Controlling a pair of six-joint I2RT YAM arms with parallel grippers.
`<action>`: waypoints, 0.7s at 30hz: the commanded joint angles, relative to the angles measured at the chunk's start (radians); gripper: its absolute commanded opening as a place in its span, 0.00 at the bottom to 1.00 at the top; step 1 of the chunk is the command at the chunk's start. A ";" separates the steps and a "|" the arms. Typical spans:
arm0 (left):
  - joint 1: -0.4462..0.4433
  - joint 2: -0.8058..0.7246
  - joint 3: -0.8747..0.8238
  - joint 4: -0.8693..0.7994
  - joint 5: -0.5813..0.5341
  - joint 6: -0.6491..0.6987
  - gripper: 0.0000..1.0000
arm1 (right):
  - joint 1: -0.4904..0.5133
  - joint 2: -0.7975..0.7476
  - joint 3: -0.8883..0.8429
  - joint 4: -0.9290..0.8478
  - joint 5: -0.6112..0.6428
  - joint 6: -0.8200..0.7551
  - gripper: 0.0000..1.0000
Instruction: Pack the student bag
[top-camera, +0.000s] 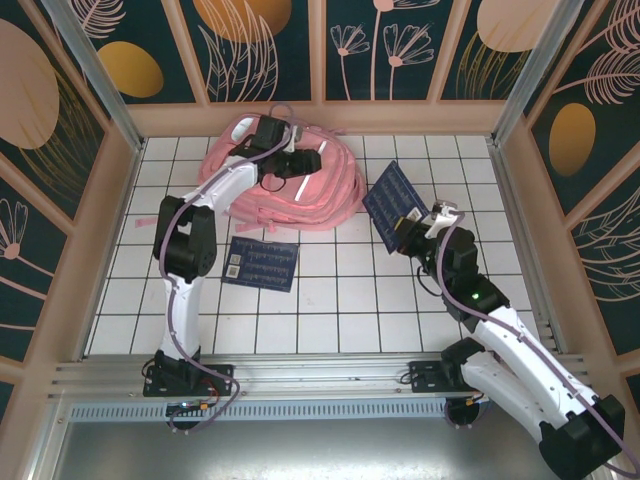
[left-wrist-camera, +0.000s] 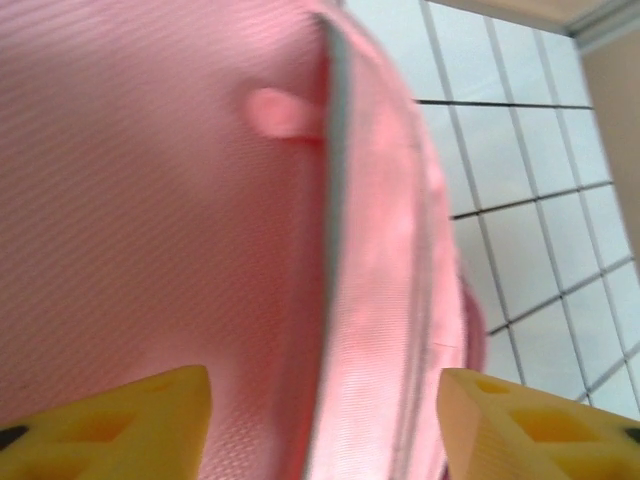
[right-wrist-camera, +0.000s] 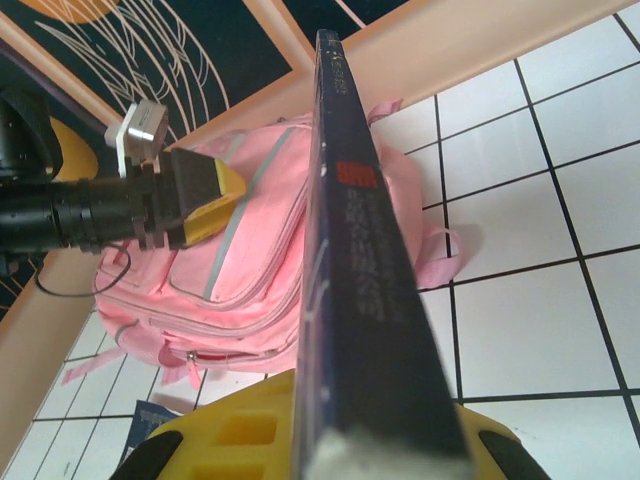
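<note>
The student bag (top-camera: 320, 195), a big pink backpack, lies at the back of the tiled table. My left gripper (top-camera: 303, 163) hovers over its top and is open; in the left wrist view its yellow fingertips (left-wrist-camera: 150, 420) stand wide apart on either side of a ridge of the bag's pink fabric (left-wrist-camera: 370, 300). To the right of the bag, my right gripper (top-camera: 415, 232) is shut on a dark blue book (top-camera: 395, 198), held lifted and tilted. The right wrist view looks along the book's spine (right-wrist-camera: 350, 250) toward the bag (right-wrist-camera: 250, 270).
A second dark blue book (top-camera: 261, 263) lies flat on the white tiles in front of the bag, close to the left arm. Dark patterned walls with beige frames stand at the back and sides of the table. A loose pink strap (top-camera: 146, 217) trails to the left of the bag.
</note>
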 joint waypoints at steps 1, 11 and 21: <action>-0.003 0.031 0.030 0.023 0.120 0.047 0.56 | -0.006 -0.021 0.022 0.017 -0.015 -0.045 0.00; -0.004 0.106 0.055 0.039 0.219 0.022 0.26 | -0.026 0.016 0.018 0.031 -0.042 -0.043 0.00; 0.032 -0.069 0.088 -0.006 0.150 0.027 0.00 | -0.115 0.131 0.068 0.010 -0.168 0.051 0.00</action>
